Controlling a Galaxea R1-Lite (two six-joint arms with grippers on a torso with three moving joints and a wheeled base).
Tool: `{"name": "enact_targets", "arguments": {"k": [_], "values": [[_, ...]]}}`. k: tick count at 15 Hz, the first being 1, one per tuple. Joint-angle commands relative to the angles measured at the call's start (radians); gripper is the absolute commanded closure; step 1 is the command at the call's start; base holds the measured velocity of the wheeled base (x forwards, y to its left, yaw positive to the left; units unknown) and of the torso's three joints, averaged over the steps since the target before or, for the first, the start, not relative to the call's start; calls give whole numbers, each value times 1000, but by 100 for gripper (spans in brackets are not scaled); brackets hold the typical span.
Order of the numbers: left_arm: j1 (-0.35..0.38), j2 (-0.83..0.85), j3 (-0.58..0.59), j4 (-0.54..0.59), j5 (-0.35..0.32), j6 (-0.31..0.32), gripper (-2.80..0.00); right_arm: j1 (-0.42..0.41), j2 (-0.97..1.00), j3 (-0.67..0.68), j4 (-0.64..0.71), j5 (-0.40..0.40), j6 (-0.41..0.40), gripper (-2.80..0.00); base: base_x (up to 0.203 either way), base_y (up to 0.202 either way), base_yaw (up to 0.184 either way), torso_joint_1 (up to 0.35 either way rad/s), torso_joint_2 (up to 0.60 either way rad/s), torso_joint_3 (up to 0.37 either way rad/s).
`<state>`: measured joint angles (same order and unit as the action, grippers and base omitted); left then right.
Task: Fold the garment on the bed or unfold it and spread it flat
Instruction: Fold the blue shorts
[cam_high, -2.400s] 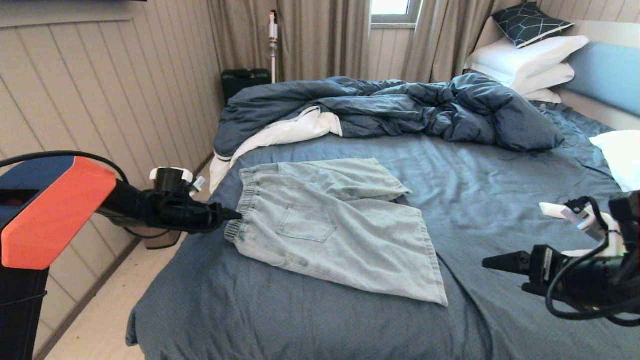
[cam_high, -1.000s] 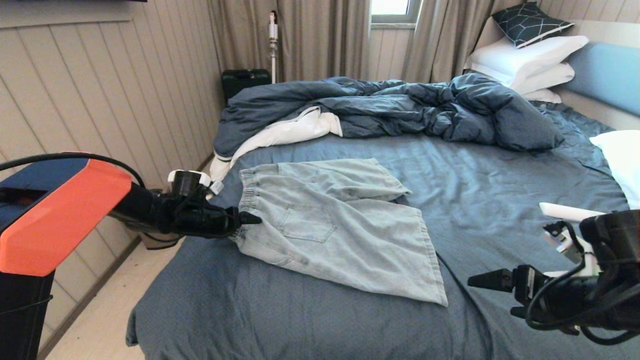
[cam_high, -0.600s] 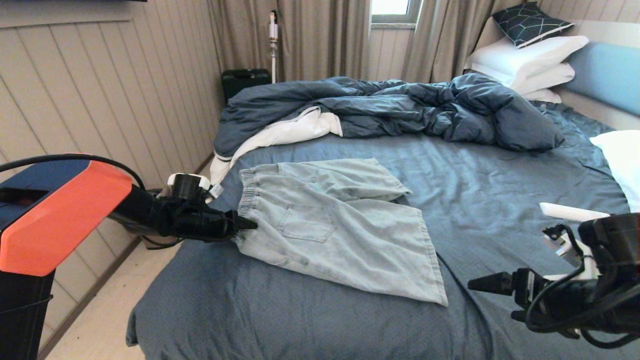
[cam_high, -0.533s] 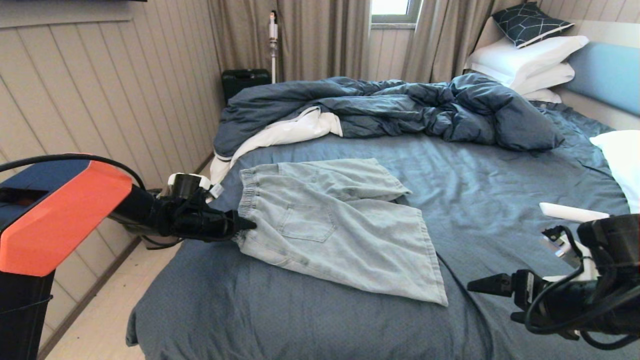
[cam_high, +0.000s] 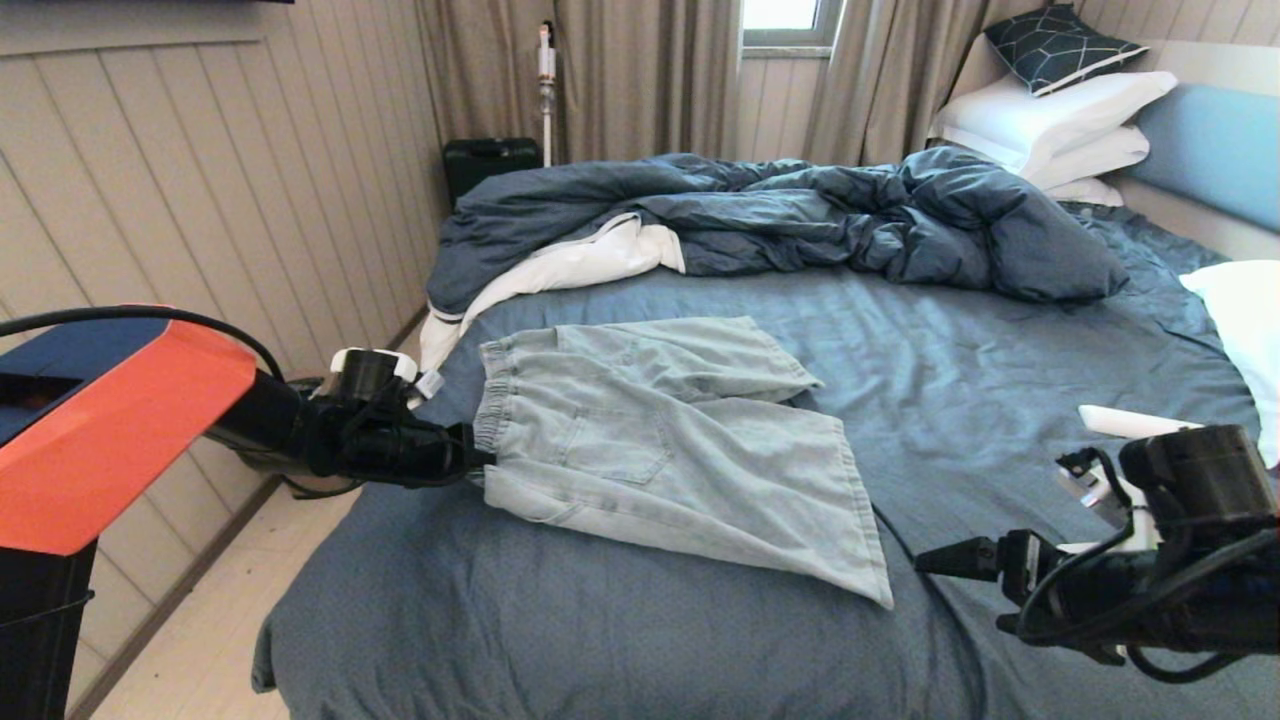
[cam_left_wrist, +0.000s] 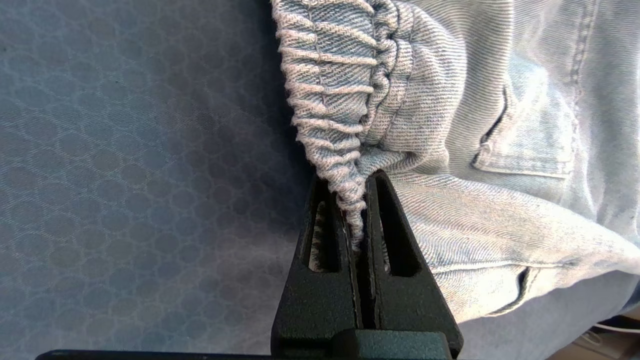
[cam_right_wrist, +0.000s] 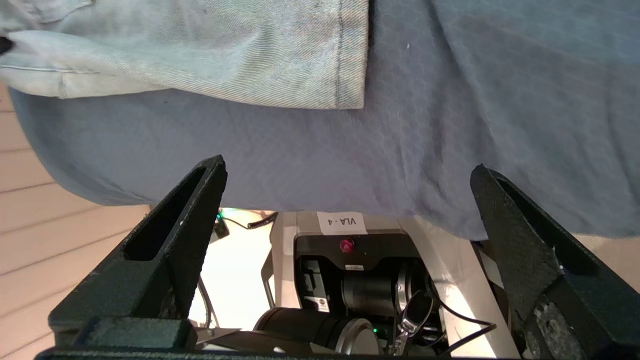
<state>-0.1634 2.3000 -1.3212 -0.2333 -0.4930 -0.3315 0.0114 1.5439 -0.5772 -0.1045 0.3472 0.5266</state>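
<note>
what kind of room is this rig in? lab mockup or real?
Looks like a bedroom, real or staged I can't tell: a large bed with a rumpled duvet, stacked pillows against a padded headboard, and curtains by a window. Shorts lie on the sheet.

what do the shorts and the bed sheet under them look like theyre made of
The shorts look like pale washed denim: diagonal twill weave, stitched seams, a gathered elastic waistband pinched in the left hand. The bed sheet looks like thin, smooth, matte woven fabric, slate blue with a faint honeycomb print; the fibre can't be told.
</note>
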Motion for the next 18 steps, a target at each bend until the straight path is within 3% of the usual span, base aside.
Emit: {"name": "enact_targets", "arguments": {"k": [1, 7, 18], "values": [[0, -8, 4, -5, -2, -1, 0, 18, 94, 2, -37, 2, 4, -280, 0, 0, 0, 0, 0, 0], [-1, -5, 32, -27, 0, 1, 0, 162, 265, -18, -175, -2, 45, -280, 0, 0, 0, 0, 0, 0], [-2, -2, 56, -77, 5, 0, 0, 161, 312, -117, -176, -1, 88, -280, 0, 0, 0, 0, 0, 0]]}}
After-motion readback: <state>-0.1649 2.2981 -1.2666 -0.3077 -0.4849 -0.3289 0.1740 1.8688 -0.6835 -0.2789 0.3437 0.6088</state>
